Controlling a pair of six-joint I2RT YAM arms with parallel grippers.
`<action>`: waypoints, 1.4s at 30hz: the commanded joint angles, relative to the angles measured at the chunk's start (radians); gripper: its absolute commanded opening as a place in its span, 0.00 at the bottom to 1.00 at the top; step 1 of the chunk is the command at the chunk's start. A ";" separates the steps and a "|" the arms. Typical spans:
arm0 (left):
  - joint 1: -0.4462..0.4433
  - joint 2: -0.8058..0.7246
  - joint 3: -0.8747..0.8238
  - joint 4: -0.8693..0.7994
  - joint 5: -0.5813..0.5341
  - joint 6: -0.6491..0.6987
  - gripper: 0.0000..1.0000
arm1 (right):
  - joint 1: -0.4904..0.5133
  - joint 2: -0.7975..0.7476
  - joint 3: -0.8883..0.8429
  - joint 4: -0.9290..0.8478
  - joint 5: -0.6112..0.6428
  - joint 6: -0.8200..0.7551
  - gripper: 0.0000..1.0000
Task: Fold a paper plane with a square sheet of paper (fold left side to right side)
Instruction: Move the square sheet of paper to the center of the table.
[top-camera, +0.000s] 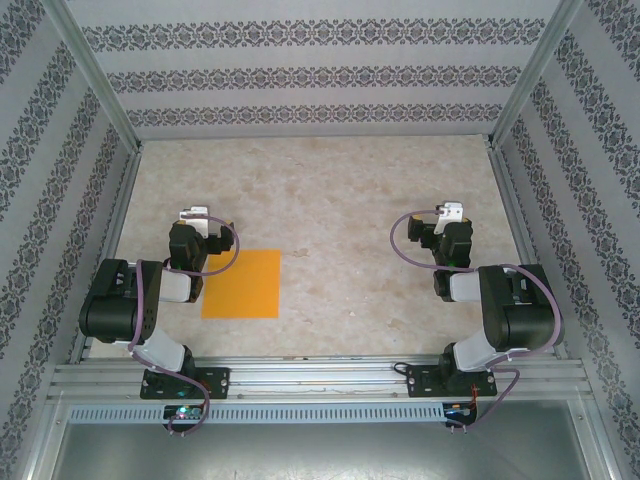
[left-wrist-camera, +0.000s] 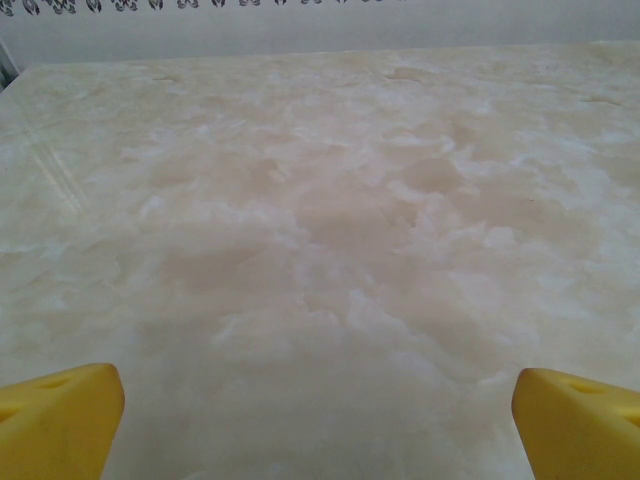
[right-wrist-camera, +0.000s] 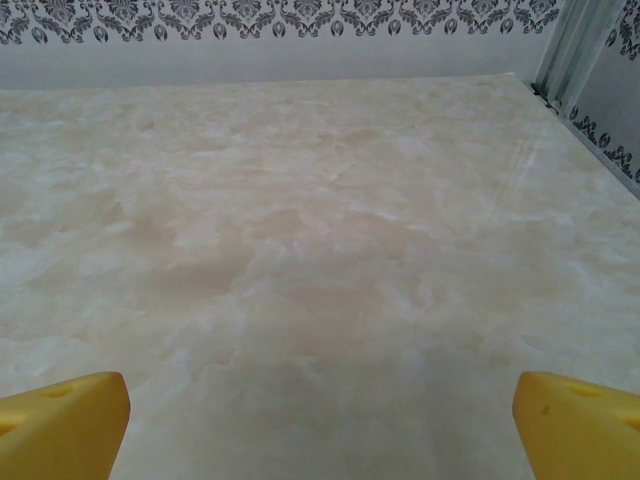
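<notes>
Top external view gives us the thin, bright orange square sheet of paper lying flat and unfolded on the marbled beige table, lower left of centre, its left edge beside our left arm. Our left gripper sits just above the sheet in the frame. Our right gripper is at mid right, well apart from it. Each wrist view shows yellow fingertips in the lower corners, both pairs spread wide over bare table.

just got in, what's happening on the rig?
Nothing is being handled. The square sheet of paper lies flat and unfolded on the table, next to the left arm, which overlaps its left edge from above. The right arm is well clear of it. Both arms' jaws are wide open and empty, over bare table.
</notes>
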 joint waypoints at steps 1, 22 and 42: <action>0.011 -0.002 0.014 -0.010 0.005 -0.013 1.00 | 0.013 0.000 0.012 0.028 0.016 0.000 0.98; 0.011 -0.424 0.186 -0.774 -0.131 -0.246 1.00 | 0.004 -0.430 0.078 -0.548 -0.008 0.137 0.98; -0.160 -0.464 0.299 -1.496 0.481 -0.642 0.77 | 0.104 -0.439 0.209 -0.960 -0.421 0.535 0.98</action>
